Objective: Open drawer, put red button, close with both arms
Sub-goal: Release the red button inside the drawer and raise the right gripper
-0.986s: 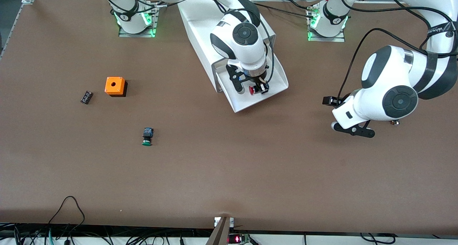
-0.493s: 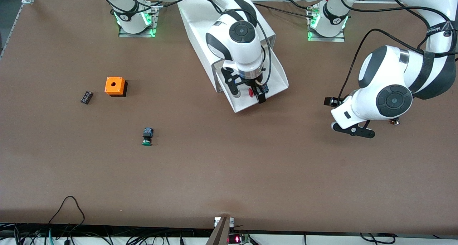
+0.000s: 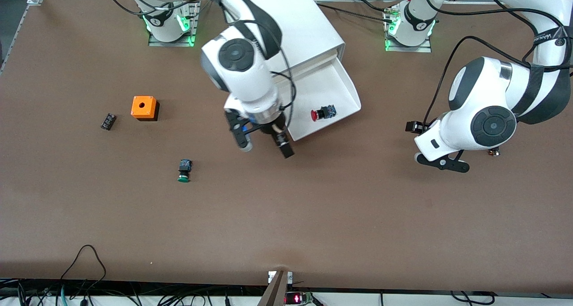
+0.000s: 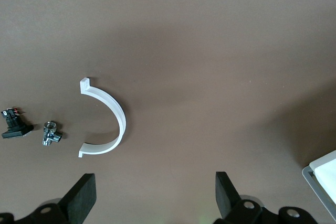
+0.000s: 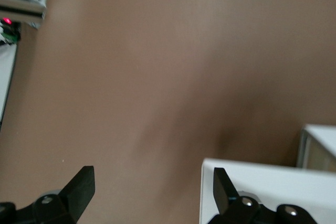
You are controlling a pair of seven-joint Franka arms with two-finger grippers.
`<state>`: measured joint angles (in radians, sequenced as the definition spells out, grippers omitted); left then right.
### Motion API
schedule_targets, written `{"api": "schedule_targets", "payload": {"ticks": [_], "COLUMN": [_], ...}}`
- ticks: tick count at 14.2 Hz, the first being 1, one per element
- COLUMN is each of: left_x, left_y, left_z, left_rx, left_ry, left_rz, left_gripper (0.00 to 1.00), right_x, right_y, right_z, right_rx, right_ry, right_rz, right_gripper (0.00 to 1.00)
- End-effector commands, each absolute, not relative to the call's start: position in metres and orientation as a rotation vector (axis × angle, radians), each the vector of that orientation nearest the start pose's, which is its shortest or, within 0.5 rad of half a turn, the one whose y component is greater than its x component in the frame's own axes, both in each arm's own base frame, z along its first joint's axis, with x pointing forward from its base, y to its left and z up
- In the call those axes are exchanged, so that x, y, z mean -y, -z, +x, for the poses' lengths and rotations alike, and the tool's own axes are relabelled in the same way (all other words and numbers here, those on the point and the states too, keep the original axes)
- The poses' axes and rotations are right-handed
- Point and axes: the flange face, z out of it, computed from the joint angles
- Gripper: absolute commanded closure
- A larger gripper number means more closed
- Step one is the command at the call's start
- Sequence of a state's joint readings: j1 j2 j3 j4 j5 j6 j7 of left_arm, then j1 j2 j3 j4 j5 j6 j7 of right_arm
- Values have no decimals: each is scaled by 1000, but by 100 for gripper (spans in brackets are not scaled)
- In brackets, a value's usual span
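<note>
We see the table (image 3: pixel 313 216) carrying the white cabinet (image 3: pixel 291 24), with the drawer (image 3: pixel 344 84) pulled out toward the front camera. Our right arm (image 3: pixel 237 69) reaches from its base down across the cabinet, and the right gripper (image 3: pixel 264 147) hangs over bare table just off the drawer's front corner, toward the right arm's end. Its fingers are spread wide and hold nothing; in the right wrist view the two black fingertips (image 5: pixel 79 184) frame bare table, with the drawer's white edge just beside one of them.

The red button (image 3: pixel 323 112) lies on its side in the drawer, near the front lip, clear of the right gripper and toward the left arm's end from it.

Our left arm (image 3: pixel 492 104) waits at its own end of the table. The left gripper (image 4: pixel 155 198) is spread wide and empty, over a white curved clip (image 4: pixel 107 121), a small metal fitting (image 4: pixel 51 133) and a small black part (image 4: pixel 13 128).

Toward the right arm's end from the right gripper lie an orange box (image 3: pixel 143 107), a green button (image 3: pixel 184 170) and a small black block (image 3: pixel 108 121).
</note>
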<state>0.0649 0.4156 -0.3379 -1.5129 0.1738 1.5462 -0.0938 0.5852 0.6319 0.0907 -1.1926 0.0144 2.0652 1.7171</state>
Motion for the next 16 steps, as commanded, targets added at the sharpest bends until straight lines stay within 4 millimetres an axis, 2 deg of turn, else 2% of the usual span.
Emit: {"api": "schedule_targets", "payload": {"ticks": [1, 3, 6, 9, 12, 16], "left_x": [127, 128, 130, 143, 142, 144], "left_y": [-413, -413, -410, -398, -391, -391], "left_z": [621, 620, 619, 610, 605, 605], "left_rx": [-300, -300, -286, -75, -40, -13], "left_ry": [-525, -525, -541, -610, -647, -672], "left_rz": [-2961, -2962, -2966, -3002, -2988, -3024], "left_gripper": [0, 0, 0, 0, 0, 0], "right_x": [-409, -373, -316, -266, -218, -164], "right_y": [-458, -459, -462, -464, -471, -487], "right_z": [620, 631, 650, 649, 640, 631], "right_rx": [-1307, -1114, -984, -683, -469, -279], "right_ry": [6, -5, -12, -11, 22, 39], "right_rz": [-2603, -2751, -2834, -2966, -3042, -3093], "right_gripper": [0, 0, 0, 0, 0, 0]}}
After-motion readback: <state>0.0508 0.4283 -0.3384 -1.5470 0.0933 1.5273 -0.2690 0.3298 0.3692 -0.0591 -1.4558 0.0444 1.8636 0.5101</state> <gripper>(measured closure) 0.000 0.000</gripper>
